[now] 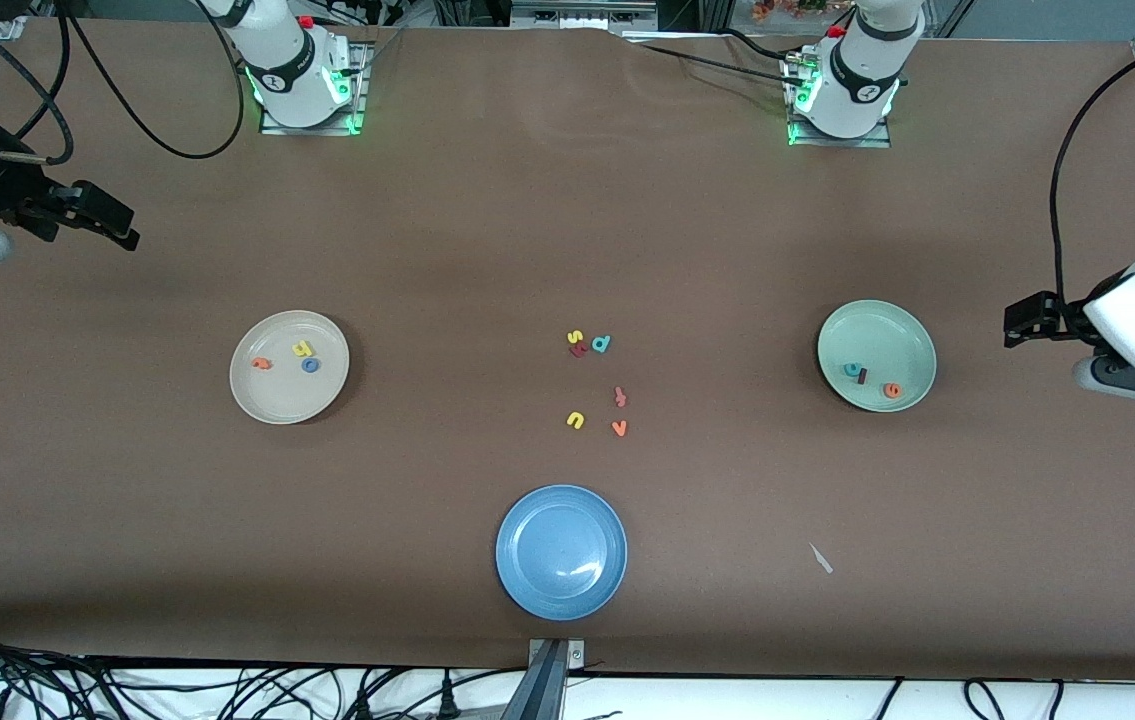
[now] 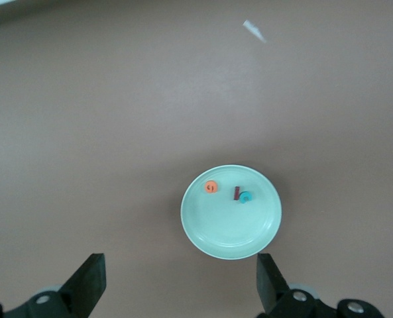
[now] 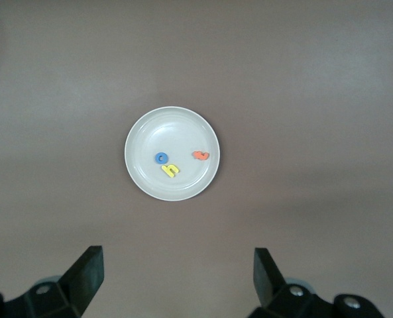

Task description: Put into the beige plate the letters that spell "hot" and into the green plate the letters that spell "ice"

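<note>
Setting: robotics lab, test bench. Evidence follows. Two white robot arms are bolted to metal base plates (image 1: 307, 125) along one edge of a wide table (image 1: 487, 220) covered in plain brown sheeting; both bases (image 1: 842, 110) glow with green status lights. Black cables (image 1: 127, 110) loop across the table's corners and lie tangled on the white floor strip (image 1: 227, 695) at the camera edge. A metal camera bracket (image 1: 552, 665) is clamped to that edge. Aluminium framing (image 1: 582, 15) shows past the bases. The props are sparse and staged: three plain plates and scattered foam letters (image 1: 597, 385), no household furnishings.
</note>
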